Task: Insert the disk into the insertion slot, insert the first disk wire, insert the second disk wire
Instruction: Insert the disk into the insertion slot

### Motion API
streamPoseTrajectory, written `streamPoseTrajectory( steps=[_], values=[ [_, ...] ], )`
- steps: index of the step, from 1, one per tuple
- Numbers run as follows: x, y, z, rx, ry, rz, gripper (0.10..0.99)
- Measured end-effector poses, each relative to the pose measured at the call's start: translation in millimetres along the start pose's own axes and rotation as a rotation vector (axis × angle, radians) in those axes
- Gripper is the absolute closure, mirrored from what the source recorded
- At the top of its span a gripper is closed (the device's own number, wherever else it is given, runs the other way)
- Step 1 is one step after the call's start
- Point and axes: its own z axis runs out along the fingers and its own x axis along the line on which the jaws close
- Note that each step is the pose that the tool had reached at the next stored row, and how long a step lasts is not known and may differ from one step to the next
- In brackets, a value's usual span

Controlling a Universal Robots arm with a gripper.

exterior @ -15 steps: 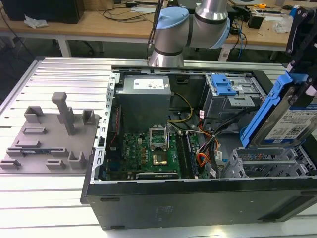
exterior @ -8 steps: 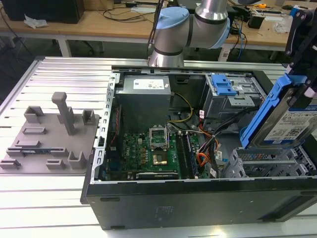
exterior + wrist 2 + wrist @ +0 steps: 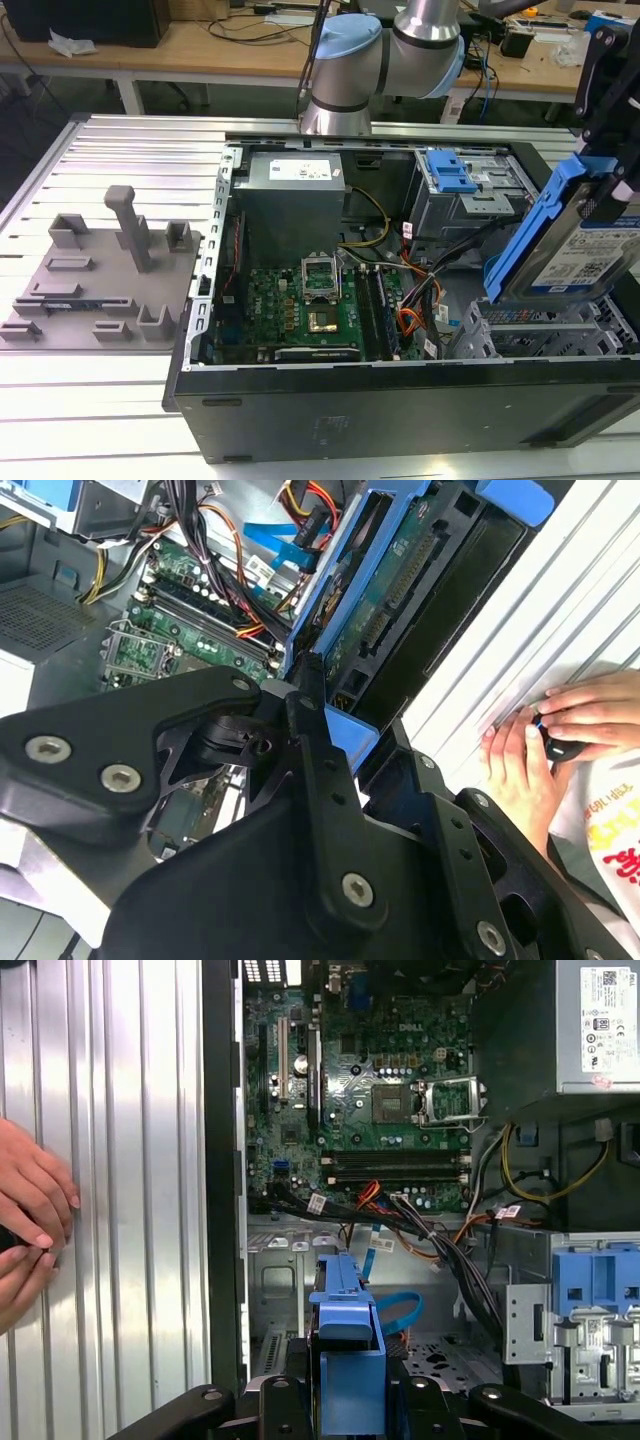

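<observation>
As hand (image 3: pixel 347 1397) grips disk (image 3: pixel 585 255), slot's (image 3: pixel 530 337) nr.

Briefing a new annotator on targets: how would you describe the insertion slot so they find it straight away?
Start at the open computer case, then go to its near corner at the exterior view's right. The insertion slot is the low grey sheet-metal cage there, just below the blue-framed disk. The taller cage behind it has a blue latch; this one has none.

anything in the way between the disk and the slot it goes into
Nothing visible. The gripper holds the disk tilted on edge just above the grey cage. A blue cable loop and black wires lie beside it, apparently not underneath.
</observation>
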Motion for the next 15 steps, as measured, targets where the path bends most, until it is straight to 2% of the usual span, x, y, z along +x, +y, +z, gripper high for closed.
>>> streamPoseTrajectory(
  steps=[15],
  values=[
    [3.8, -2.6, 8.7, -0.006, 0.0001, 0.000, 0.718]
  ],
)
